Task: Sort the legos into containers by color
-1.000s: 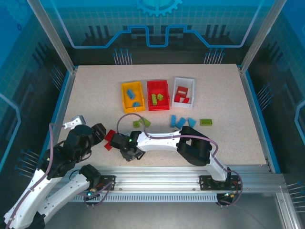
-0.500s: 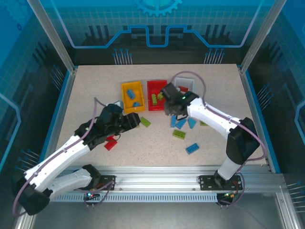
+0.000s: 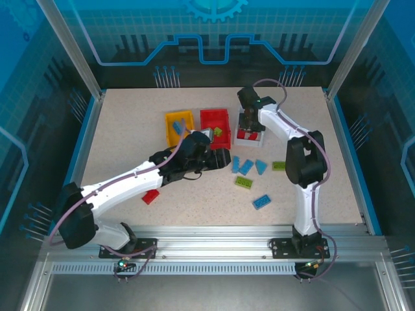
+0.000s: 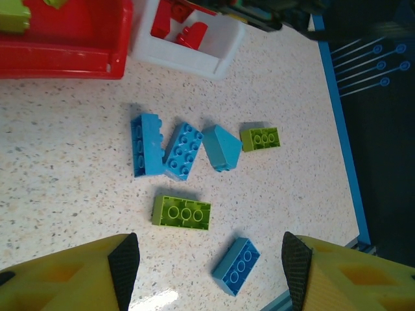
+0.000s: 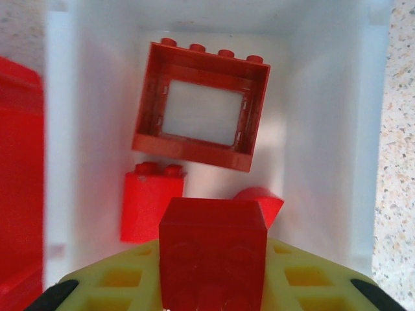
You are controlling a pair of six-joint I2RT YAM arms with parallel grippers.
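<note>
Over the small white open-topped plastic bin (image 5: 331,129), the right-hand one of three in a row toward the far edge of the speckled beige table (image 3: 123,136), the right tool (image 3: 249,124) hangs with its fingers clamped on a red plastic brick (image 5: 213,256). Inside that bin lie a red window-frame piece (image 5: 201,107), a small red block (image 5: 150,206) and a rounded red piece (image 5: 262,199). Beside it stands the red plastic bin (image 4: 65,55) with lime green bricks (image 4: 11,14) in it. Next along is the yellow-orange plastic bin (image 3: 180,115), holding blue bricks (image 3: 177,127). The left tool (image 3: 219,157) hovers just in front of the red bin, its fingers (image 4: 123,262) set wide apart with nothing between them. Loose pieces lie on the table toward its right edge. A blue rectangular brick (image 4: 146,144) touches a lighter blue brick (image 4: 183,150), with a blue wedge (image 4: 220,147) and a lime green rectangular brick (image 4: 260,137) just beside. Another lime green brick (image 4: 181,212) and a further blue brick (image 4: 237,265) lie closer to the near edge. A flat red brick (image 3: 150,196) lies well apart, toward the left.
</note>
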